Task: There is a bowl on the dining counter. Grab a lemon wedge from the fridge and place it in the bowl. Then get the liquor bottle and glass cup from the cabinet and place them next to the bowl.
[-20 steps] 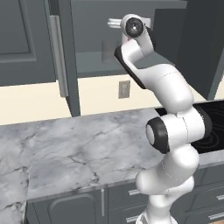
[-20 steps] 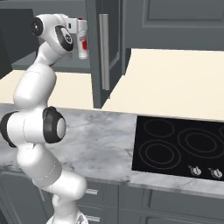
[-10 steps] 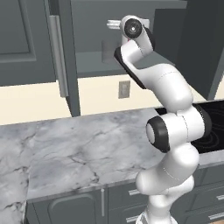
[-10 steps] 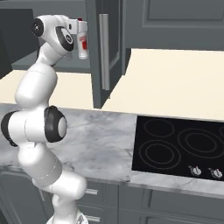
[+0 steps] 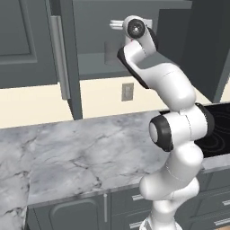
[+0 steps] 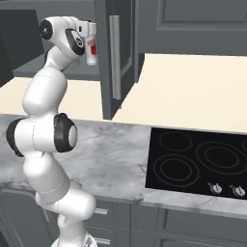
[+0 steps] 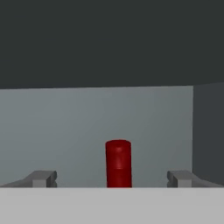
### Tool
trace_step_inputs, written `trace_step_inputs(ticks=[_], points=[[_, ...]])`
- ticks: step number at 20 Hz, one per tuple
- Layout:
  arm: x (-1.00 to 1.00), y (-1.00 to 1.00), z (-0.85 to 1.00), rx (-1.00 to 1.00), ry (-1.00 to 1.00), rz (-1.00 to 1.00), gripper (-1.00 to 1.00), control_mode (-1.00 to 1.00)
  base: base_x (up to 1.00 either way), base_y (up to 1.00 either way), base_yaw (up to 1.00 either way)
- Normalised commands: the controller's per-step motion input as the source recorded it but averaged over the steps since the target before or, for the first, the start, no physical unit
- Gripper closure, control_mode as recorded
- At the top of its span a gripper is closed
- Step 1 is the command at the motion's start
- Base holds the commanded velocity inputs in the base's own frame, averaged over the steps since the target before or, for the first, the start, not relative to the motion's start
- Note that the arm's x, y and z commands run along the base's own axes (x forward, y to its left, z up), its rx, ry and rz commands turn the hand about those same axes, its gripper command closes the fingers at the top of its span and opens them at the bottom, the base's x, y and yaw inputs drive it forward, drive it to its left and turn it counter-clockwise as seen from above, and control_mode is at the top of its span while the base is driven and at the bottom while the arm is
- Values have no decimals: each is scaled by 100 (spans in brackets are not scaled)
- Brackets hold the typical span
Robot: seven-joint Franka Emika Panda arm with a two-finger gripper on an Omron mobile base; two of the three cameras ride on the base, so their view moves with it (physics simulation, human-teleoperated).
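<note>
The liquor bottle (image 6: 90,46), pale with a red label, stands upright on the shelf of the open upper cabinet. In the hand view its red cap (image 7: 118,162) rises midway between my finger tips (image 7: 42,178), a wide gap on each side. My gripper (image 7: 111,179) is open, level with the bottle's top and touching nothing. The hand (image 5: 117,24) reaches into the cabinet at the top of the raised arm. The glass cup, a dim grey upright shape (image 5: 109,54), stands on the shelf below it. Bowl and lemon wedge are out of view.
The cabinet's open doors (image 5: 64,54) (image 6: 115,53) stand out on either side of the arm. Below runs a marble counter (image 5: 67,152) with a black cooktop (image 6: 202,164) to the right. A wall outlet (image 5: 128,91) sits under the cabinet.
</note>
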Motion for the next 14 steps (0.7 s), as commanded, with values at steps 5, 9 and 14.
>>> trace_step_inputs(ticks=[5, 9, 14], points=[[7, -10, 0, 1, 0, 1, -100, -100, 0, 0, 0], [9, -5, 0, 0, 0, 0, -100, -100, 0, 0, 0], [11, 0, 0, 0, 0, 0, -100, -100, 0, 0, 0]])
